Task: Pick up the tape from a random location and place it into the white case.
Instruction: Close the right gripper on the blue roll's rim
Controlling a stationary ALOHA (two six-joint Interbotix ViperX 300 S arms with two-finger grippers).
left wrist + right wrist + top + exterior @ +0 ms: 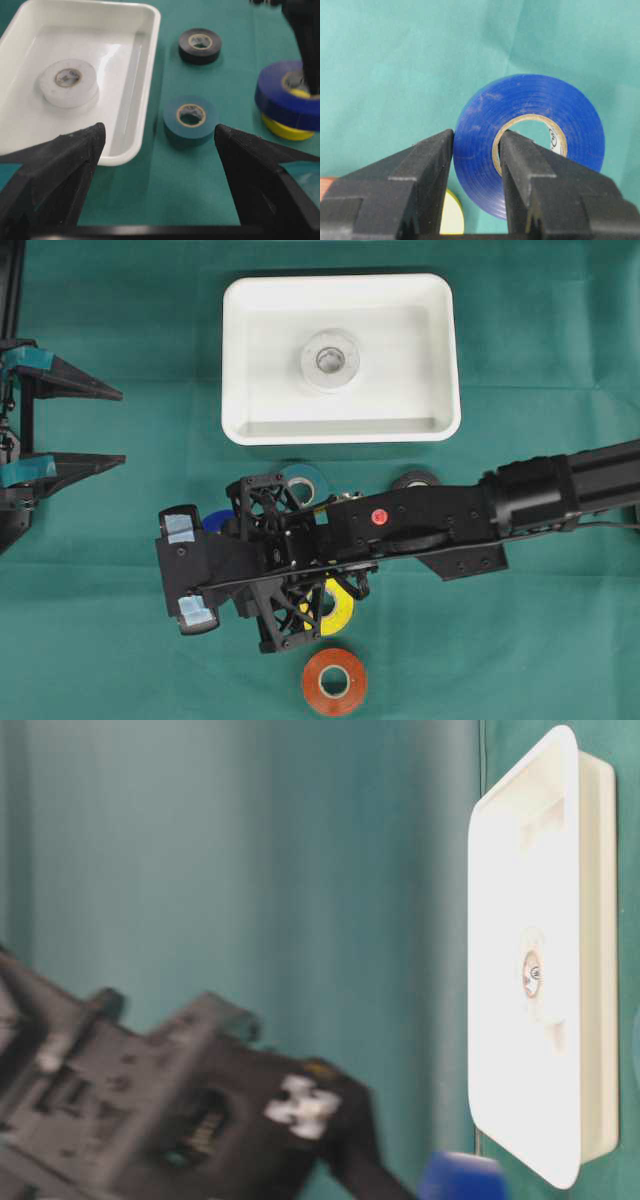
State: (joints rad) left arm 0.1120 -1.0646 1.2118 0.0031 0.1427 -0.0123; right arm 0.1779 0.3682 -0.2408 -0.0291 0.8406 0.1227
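Large shallow white rectangular plastic case [341,358] with rounded corners and a raised rim, lying at the far middle of a table covered in green cloth [540,640]. Inside it, near the centre, one white roll of tape [330,361], lying flat, well apart from all four walls.

Counting six rolls in all: the white one in the case, plus five outside it. Teal roll [190,120] lying flat just beside the case's near rim; black roll [200,45] lying flat farther along that rim; yellow roll [334,610] partly hidden under the right arm; orange roll [335,681] lying alone near the front edge of the overhead view; blue roll [530,142].

Right gripper [476,165] reaching across the middle from the right, clenched on the blue roll, one finger pressing the outer face and the other inside the cardboard core. Blue roll appearing in the left wrist view directly over the yellow roll; touching or raised, impossible to tell.

Left gripper [160,145] at the left edge of the table, released, jaws standing wide apart, holding nothing, pointing toward the case and the teal roll.

Open cloth lying to the left of the case, along the front left, and to the right beyond the orange roll. Narrow strip only between the case's near rim and the teal and black rolls.
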